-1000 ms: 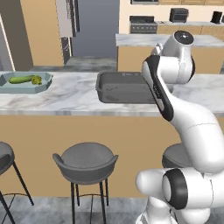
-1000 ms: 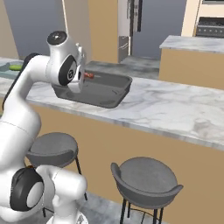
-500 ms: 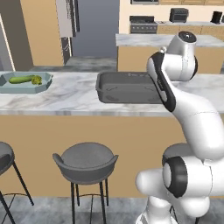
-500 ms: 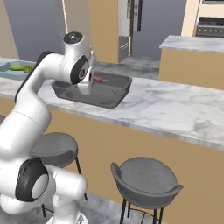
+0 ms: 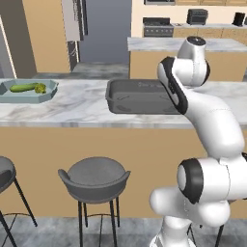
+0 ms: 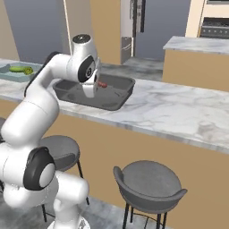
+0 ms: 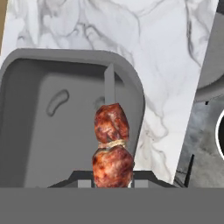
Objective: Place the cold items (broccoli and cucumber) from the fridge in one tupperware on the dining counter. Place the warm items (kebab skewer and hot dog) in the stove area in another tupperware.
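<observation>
My gripper [image 6: 91,91] hangs over the grey tupperware [image 6: 117,97] on the dining counter [image 6: 179,112], shut on the kebab skewer [image 6: 102,84]. In the hand view the kebab skewer [image 7: 111,144], two browned meat chunks on a grey stick, juts from between the fingers of the gripper [image 7: 113,180] above the grey tupperware's bare floor [image 7: 43,131], near its rim. At the counter's left end a teal tupperware [image 5: 9,95] holds the cucumber [image 5: 23,88] and the broccoli [image 5: 40,88]. My arm hides the right part of the grey tupperware [image 5: 137,96] in the left base view. The hot dog is out of view.
Grey bar stools [image 5: 94,176] [image 6: 150,179] stand below the counter's front edge. Behind the counter are the fridge [image 5: 103,29], a second counter [image 5: 159,44] and a stove [image 5: 157,26].
The arm has swung right along the counter, carrying the kebab skewer from the grey tupperware's left side to over its inside. The gripper has stayed shut on it.
</observation>
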{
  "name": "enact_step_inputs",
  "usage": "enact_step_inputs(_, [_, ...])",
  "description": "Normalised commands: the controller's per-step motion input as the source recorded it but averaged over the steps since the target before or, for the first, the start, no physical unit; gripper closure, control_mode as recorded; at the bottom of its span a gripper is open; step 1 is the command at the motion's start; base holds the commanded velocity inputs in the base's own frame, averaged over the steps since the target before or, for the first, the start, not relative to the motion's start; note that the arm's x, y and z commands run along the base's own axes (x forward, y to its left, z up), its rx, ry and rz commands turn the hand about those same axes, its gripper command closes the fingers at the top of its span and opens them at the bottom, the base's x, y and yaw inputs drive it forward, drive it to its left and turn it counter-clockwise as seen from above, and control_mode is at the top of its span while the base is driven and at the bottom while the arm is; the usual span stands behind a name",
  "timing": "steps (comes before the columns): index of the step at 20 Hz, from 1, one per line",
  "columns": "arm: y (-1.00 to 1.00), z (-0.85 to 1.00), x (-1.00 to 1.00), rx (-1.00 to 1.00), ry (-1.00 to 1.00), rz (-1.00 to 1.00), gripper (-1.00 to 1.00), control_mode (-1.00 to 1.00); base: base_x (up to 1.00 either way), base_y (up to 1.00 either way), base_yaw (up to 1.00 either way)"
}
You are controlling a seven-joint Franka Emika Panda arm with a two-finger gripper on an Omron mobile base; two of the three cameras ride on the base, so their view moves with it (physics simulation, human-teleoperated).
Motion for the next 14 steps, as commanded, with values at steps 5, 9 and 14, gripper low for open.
enact_step_inputs(5, [0.02, -0.43, 0.06, 0.00, 0.00, 0.00, 1.00, -1.00, 0.00, 0.00, 0.00])
enact_step_inputs(9, [0.00, -0.20, 0.16, 0.00, 0.00, 0.00, 1.00, -1.00, 0.00, 0.00, 0.00])
enact_step_inputs(14, [0.00, 0.00, 0.28, 0.00, 0.00, 0.00, 1.00, -1.00, 0.00, 0.00, 0.00])
